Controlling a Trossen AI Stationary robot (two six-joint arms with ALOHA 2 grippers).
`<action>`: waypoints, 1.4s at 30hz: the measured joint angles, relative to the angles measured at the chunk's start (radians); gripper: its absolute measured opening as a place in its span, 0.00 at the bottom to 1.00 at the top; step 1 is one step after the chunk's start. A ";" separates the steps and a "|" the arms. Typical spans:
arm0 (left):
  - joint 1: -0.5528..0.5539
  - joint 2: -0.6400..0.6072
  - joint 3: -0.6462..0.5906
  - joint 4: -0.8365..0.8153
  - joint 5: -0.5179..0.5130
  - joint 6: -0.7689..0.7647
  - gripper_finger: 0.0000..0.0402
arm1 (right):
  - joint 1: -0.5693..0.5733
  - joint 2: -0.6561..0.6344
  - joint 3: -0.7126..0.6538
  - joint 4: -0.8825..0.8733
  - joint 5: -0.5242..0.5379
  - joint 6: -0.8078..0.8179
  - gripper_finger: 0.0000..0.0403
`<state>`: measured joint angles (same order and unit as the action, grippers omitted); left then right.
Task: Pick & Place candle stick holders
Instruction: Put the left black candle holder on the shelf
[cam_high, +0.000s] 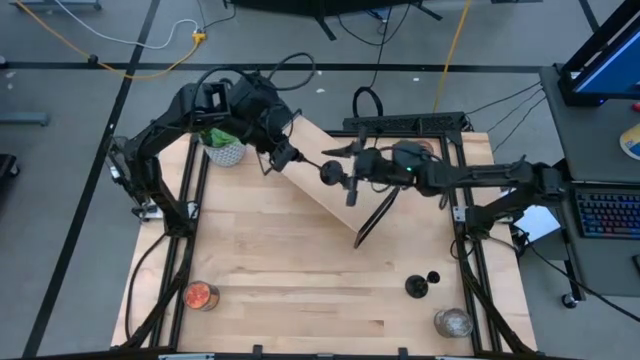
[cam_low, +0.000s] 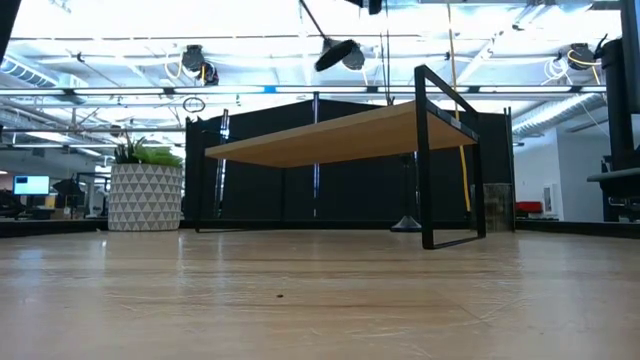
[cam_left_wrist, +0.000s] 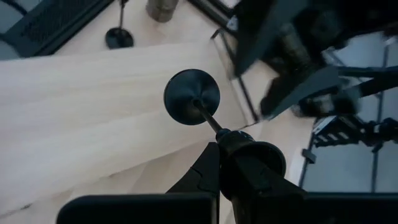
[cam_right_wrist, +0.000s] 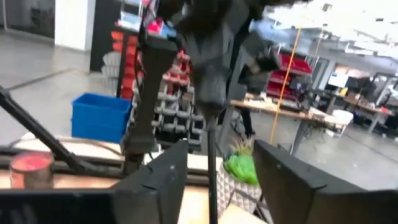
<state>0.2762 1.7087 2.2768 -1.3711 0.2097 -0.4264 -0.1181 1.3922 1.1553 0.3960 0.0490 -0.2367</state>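
My left gripper (cam_high: 290, 158) is shut on a black candle stick holder (cam_high: 328, 172) and carries it in the air over a small wooden riser (cam_high: 312, 140) at the table's far middle. The left wrist view shows the holder's round base (cam_left_wrist: 191, 96) and thin stem. The low view shows it high above the riser (cam_low: 338, 53). My right gripper (cam_high: 345, 172) is open. It comes from the right, with a finger on either side of the holder's base end. Whether it touches the holder, I cannot tell. One more black holder stands on its base at the near right. My left gripper pinches the holder's cup end (cam_left_wrist: 239, 142) between its two fingers (cam_left_wrist: 205, 168). The fingers come slanting down from the table's left, along the stem. The stem sticks out toward the right arm with the base foremost. The holder is tilted, base end down, lifted clear of the riser.
The riser has a black frame (cam_low: 440, 160) and a light wooden top (cam_low: 330, 135). A potted plant (cam_high: 225, 150) stands at the far left, a red jar (cam_high: 200, 296) at the near left and a glass jar (cam_high: 452, 322) at the near right. Bare tabletop lies in the near middle.
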 joint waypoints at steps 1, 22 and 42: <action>-0.001 0.004 -0.001 -0.004 0.000 0.005 0.02 | -0.006 0.008 0.012 -0.016 0.000 0.005 0.48; -0.004 0.091 -0.001 0.031 0.059 0.045 0.02 | -0.026 0.067 0.100 -0.228 -0.033 0.071 0.52; -0.008 0.115 -0.002 0.038 0.058 0.056 0.02 | -0.024 0.067 0.097 -0.226 -0.094 0.102 0.22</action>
<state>0.2680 1.8239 2.2745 -1.3328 0.2672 -0.3701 -0.1421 1.4593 1.2521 0.1697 -0.0447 -0.1344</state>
